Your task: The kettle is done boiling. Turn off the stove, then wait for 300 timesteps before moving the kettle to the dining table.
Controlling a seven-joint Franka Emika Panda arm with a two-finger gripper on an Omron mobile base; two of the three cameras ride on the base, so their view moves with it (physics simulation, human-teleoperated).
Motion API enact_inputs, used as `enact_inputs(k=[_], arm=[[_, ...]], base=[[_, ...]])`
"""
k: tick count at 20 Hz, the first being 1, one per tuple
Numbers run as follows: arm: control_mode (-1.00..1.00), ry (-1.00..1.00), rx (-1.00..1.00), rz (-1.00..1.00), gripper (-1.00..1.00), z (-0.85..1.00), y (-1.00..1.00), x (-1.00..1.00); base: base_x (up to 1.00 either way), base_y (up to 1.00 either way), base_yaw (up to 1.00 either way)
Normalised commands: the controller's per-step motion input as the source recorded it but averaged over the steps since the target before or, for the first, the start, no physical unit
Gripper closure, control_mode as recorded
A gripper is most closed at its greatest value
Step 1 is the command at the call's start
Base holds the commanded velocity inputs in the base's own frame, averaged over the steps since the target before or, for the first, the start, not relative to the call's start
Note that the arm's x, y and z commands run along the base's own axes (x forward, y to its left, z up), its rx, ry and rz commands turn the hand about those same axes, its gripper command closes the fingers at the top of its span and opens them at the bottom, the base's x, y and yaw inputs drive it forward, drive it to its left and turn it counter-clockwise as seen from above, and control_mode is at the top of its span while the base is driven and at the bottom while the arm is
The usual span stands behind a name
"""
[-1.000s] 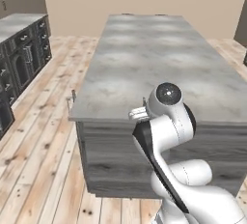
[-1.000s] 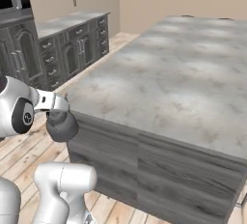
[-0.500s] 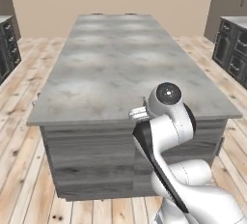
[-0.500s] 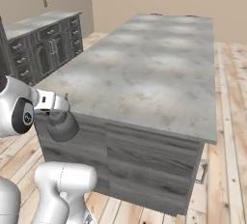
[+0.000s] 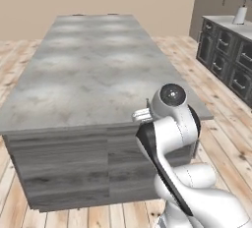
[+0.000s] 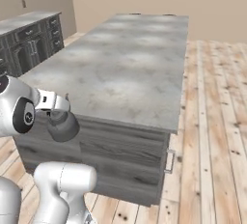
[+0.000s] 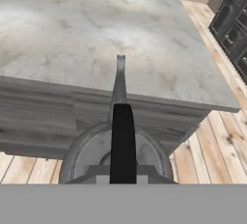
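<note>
A: What's in front?
B: A long table point(image 6: 130, 63) with a flat, veined pale marble top and dark wood-grain sides.

A: And the kettle point(image 6: 61, 125)?
B: Round, dull grey metal, hanging under the gripper point(image 6: 61, 106), clamped on its black handle at 12 o'clock.

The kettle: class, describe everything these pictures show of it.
The kettle is small, squat and rounded, of dark grey metal, with a thin black arched handle over a round lid and a narrow spout pointing ahead. It hangs upright in the air from the hand, which is shut on the handle, in front of the near end of the dining table, above the level of its top and touching nothing else.
</note>
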Motion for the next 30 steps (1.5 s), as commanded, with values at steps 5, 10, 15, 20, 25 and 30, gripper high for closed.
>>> enact_inputs(k=[5, 10, 15, 20, 25, 30], arm=[[1.00, 0.00, 0.00, 0.00, 1.00, 0.00, 0.00, 0.00], [1.00, 0.00, 0.00, 0.00, 1.00, 0.00, 0.00, 0.00], [1.00, 0.00, 0.00, 0.00, 1.00, 0.00, 0.00, 0.00], [1.00, 0.00, 0.00, 0.00, 1.00, 0.00, 0.00, 0.00], [1.00, 0.00, 0.00, 0.00, 1.00, 0.00, 0.00, 0.00], [1.00, 0.00, 0.00, 0.00, 1.00, 0.00, 0.00, 0.00]], base=[[0.31, -0.36, -0.01], [0.51, -0.26, 0.00], [0.60, -0.40, 0.00], [0.42, -0.80, 0.03], [0.32, -0.94, 0.06], [0.24, -0.97, 0.09]])
